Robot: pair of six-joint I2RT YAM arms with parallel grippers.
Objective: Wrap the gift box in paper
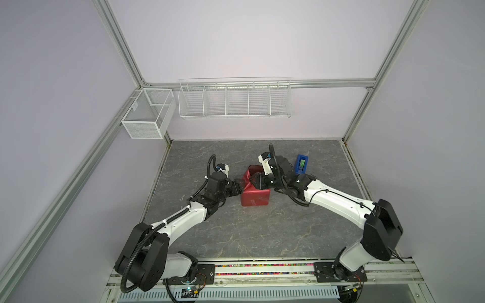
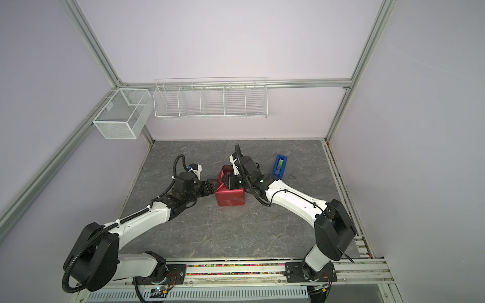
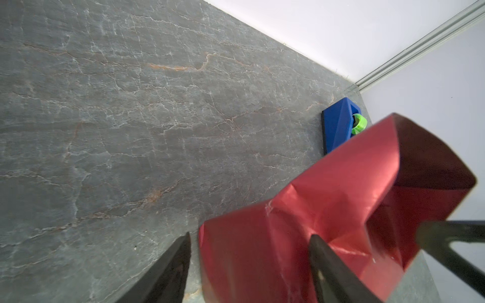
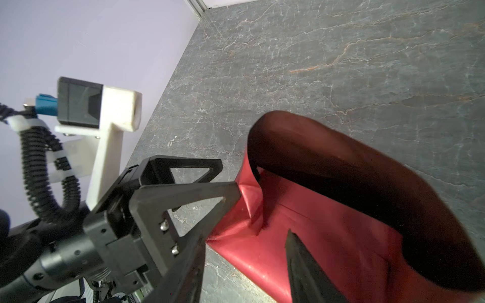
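parcel sits mid-table (image 1: 236, 236), a little toward the back. the paper (image 1: 256, 200) is folded round the gift box, which is fully covered; no navy shows in any view. near face and sides look closed and smooth. the top end is open, with loose flaps standing up.

long axis: the paper tube stands upright on the table. its open mouth points upward, and it looks dark inside in the right wrist view (image 4: 341, 170).

left gripper (image 1: 239, 185) is low, at the parcel's left far corner. its fingers (image 3: 168, 275) are spread, with the edge of the left flap standing between them. one tip touches the creased corner in the right wrist view. nothing is pinched.

right gripper (image 1: 257, 181) reaches in from the right, over the parcel top, at the mouth. both fingers show, spread apart, one against the paper.

tape dispenser (image 1: 301, 164) is behind the right arm, well apart from the parcel.

judgement: the step in hand is closing the top end. it turns on the open mouth facing up by both grippers. the left one is better placed for the side flap, which is already between its fingers. the right one is better placed to press the top flap down. the shiny paper looks springy, so flaps may rebound.
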